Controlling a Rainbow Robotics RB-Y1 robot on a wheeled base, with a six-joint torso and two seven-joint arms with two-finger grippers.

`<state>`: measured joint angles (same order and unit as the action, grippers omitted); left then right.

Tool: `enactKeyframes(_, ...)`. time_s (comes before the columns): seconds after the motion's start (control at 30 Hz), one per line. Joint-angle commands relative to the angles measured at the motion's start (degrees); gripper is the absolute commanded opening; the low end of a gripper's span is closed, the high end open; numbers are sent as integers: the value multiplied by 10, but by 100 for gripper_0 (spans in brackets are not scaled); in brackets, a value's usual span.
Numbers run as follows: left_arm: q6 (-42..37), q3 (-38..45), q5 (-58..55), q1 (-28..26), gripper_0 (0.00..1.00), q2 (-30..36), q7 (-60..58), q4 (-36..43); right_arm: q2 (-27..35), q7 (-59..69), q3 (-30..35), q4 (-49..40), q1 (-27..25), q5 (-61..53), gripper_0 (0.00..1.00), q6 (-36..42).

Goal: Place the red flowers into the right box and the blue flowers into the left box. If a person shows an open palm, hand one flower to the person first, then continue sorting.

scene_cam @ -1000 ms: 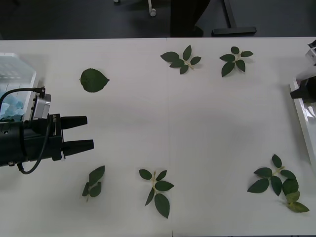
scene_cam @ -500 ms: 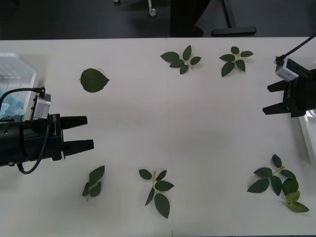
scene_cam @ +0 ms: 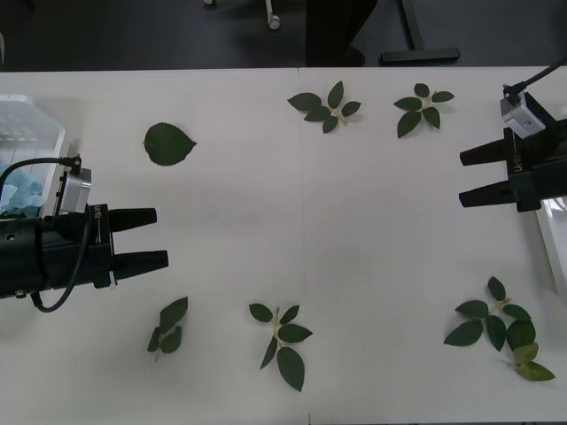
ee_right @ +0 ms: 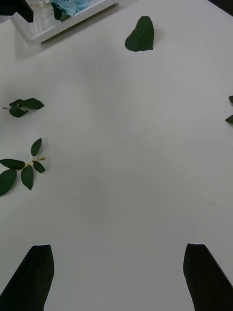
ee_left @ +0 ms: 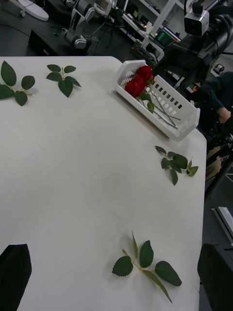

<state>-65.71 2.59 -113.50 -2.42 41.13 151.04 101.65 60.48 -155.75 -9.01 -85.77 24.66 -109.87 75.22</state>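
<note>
Red flowers (ee_left: 140, 81) lie in the right box (ee_left: 182, 122), heads bunched at one end, stems running along it. Blue flowers (ee_right: 72, 6) sit in the left box (scene_cam: 44, 133). Left gripper (scene_cam: 152, 237) hovers over the table's (scene_cam: 354, 221) left side, fingers apart, empty. Right gripper (scene_cam: 467, 176) at the right edge just beside its box, fingers apart, empty. Loose leaf sprigs (scene_cam: 280, 336) scattered between.

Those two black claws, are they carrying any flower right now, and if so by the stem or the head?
Nothing is held. The left gripper and the right gripper both hang open and empty over the table; red flowers lie in the right box.
</note>
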Motion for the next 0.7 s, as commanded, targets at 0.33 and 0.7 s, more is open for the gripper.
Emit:
enactKeyframes(0.33, 1, -7, -8, -9, 100, 19, 40, 6, -6, 8, -1, -5, -7, -14, 77, 8)
enactKeyframes(0.7, 1, -7, -8, -9, 100, 19, 40, 6, -6, 8, -1, -5, -7, -14, 78, 8)
